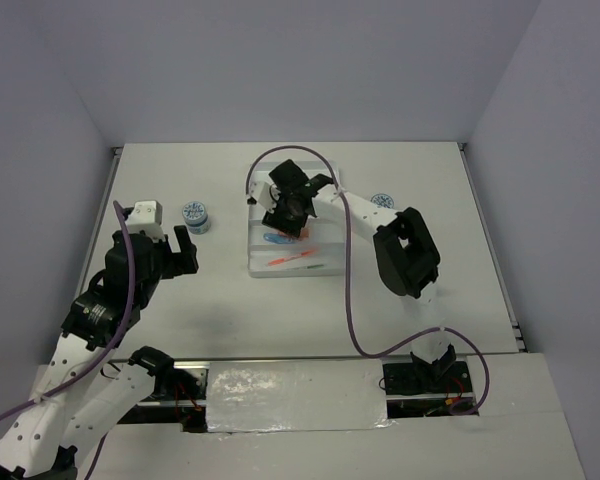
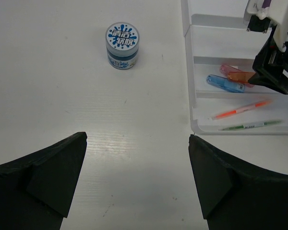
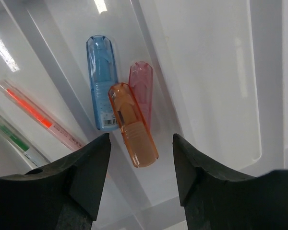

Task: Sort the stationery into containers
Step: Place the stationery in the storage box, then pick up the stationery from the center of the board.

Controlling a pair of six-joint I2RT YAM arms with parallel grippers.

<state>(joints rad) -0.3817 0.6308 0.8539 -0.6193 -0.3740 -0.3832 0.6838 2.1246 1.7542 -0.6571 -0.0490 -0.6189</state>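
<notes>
The white divided tray (image 1: 260, 264) sits mid-table. My right gripper (image 3: 140, 136) hovers over it, open. Just below its fingers an orange stick (image 3: 133, 124) lies in one compartment, leaning across a pink stick (image 3: 141, 84) beside a blue stick (image 3: 102, 86). In the neighbouring compartment lie an orange pen (image 3: 38, 117) and a green pen (image 3: 14, 136). My left gripper (image 2: 138, 136) is wide open above bare table. A round blue-white tub (image 2: 122, 45) stands upright ahead of it, left of the tray (image 2: 188, 72).
A second blue-white tub (image 1: 382, 202) stands right of the tray, by the right arm's forearm. White walls enclose the table on three sides. The right arm's cable (image 1: 348, 300) loops over the table's near right.
</notes>
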